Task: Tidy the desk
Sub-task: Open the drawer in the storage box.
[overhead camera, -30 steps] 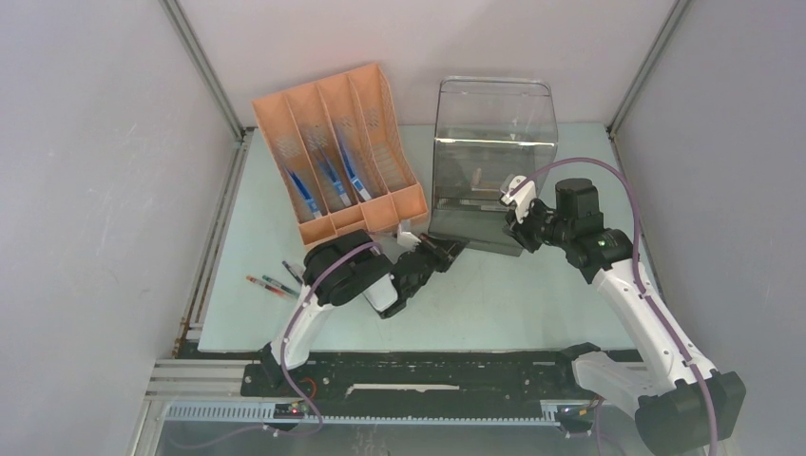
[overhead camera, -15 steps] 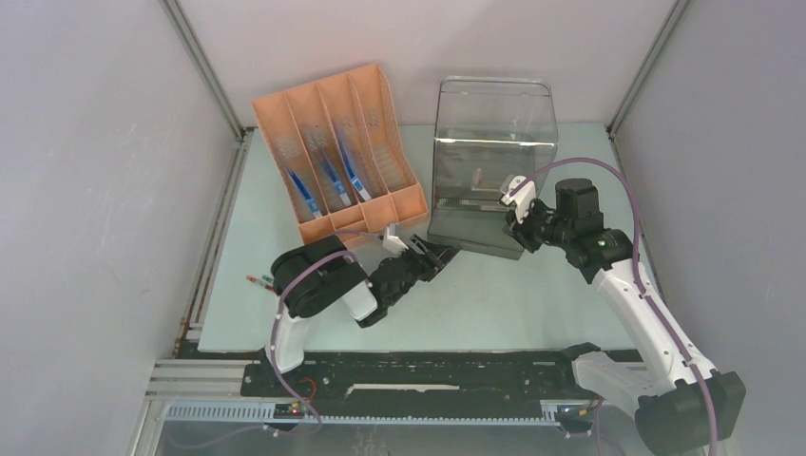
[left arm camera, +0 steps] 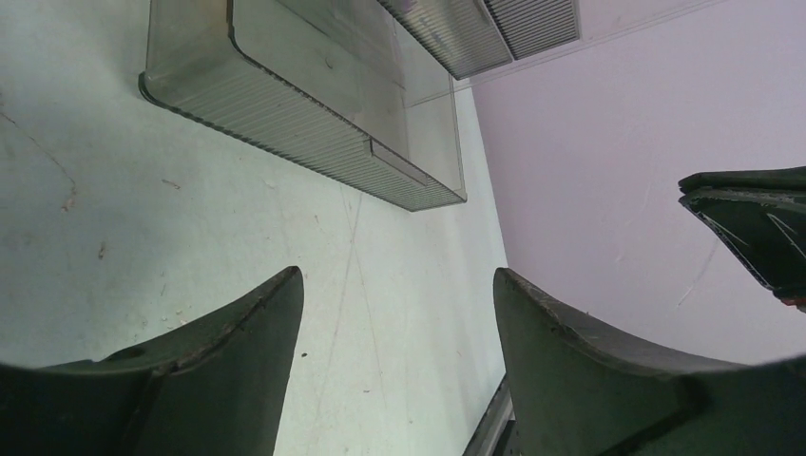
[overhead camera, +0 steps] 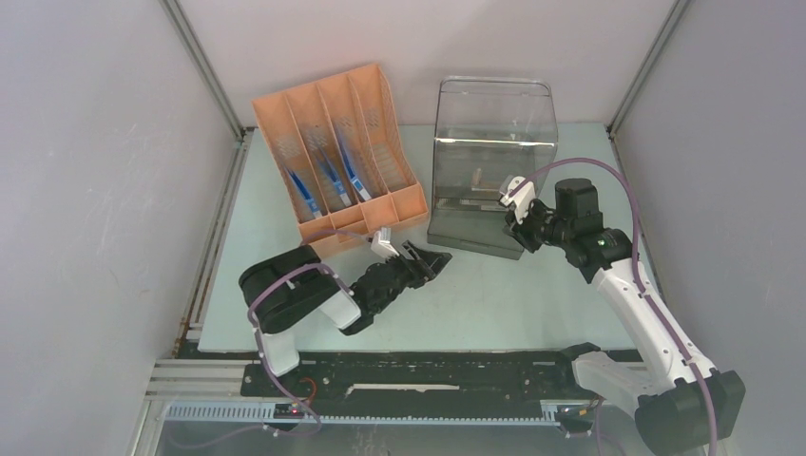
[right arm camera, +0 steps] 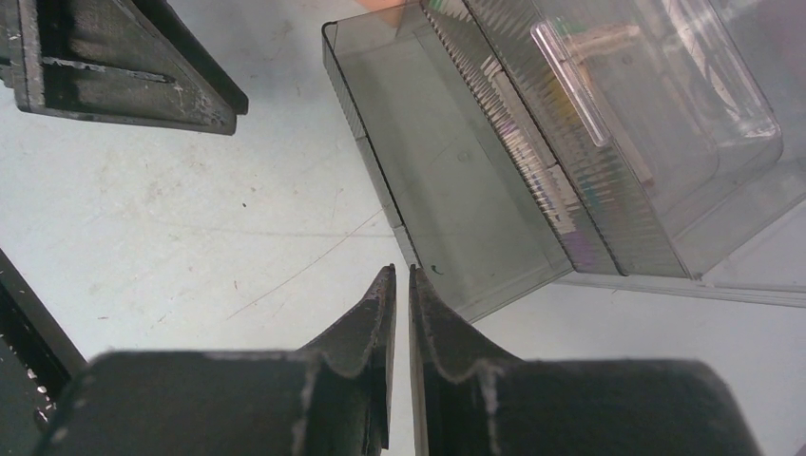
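The tabletop (overhead camera: 532,294) fills the middle of the top view, reaching from the arm bases at six o'clock to the back wall at twelve. It looks rigid, heavy and fixed in its frame, so it is likely nothing to lift or take hold of. Any grasp belongs on the things it carries, and its smooth face would probably let them slide under a push. It is pale mint green and flat, marked with fine scratches and dark specks, with aluminium rails along its edges.

The clear box (overhead camera: 492,142) stands at about one o'clock, its smoky drawer (overhead camera: 475,233) pulled forward onto the surface. The orange sorter (overhead camera: 337,157) leans back at eleven o'clock.

The left pincer (left arm camera: 394,285) hangs low near the centre, pointing toward two o'clock. Its jaws are spread wide with nothing between them. The right pincer (right arm camera: 399,271) hovers at three o'clock over the drawer's front corner, jaws closed to a thin slit and empty.

Blue pens (overhead camera: 328,180) lie in the sorter's slots.
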You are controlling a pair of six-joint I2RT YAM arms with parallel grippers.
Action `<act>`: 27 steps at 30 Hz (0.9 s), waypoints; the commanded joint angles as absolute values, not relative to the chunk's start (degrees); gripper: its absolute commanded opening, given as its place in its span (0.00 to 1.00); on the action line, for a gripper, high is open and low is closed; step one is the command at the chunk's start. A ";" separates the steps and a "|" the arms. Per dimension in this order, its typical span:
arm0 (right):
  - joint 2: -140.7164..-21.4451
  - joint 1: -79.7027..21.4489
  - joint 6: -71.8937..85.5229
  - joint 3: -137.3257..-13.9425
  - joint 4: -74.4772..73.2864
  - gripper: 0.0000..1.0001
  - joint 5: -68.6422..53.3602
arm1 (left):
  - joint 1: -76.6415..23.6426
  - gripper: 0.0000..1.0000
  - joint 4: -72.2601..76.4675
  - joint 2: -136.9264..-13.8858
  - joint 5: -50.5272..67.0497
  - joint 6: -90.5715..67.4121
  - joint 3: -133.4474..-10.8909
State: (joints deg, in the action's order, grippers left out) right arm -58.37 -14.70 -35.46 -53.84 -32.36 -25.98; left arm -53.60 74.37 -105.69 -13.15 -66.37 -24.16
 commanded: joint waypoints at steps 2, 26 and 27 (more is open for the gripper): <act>-58.49 -14.41 -36.21 -55.16 -31.98 0.16 -25.92 | -54.27 0.76 70.73 -100.50 -16.82 -61.45 -22.51; -58.49 -14.41 -36.82 -55.18 -32.24 0.17 -25.17 | -54.56 0.90 35.93 -66.81 -38.06 -47.05 -11.89; -58.49 -14.41 -36.82 -55.19 -32.25 0.17 -25.22 | -54.46 0.94 30.33 -64.33 -40.39 -47.13 -12.50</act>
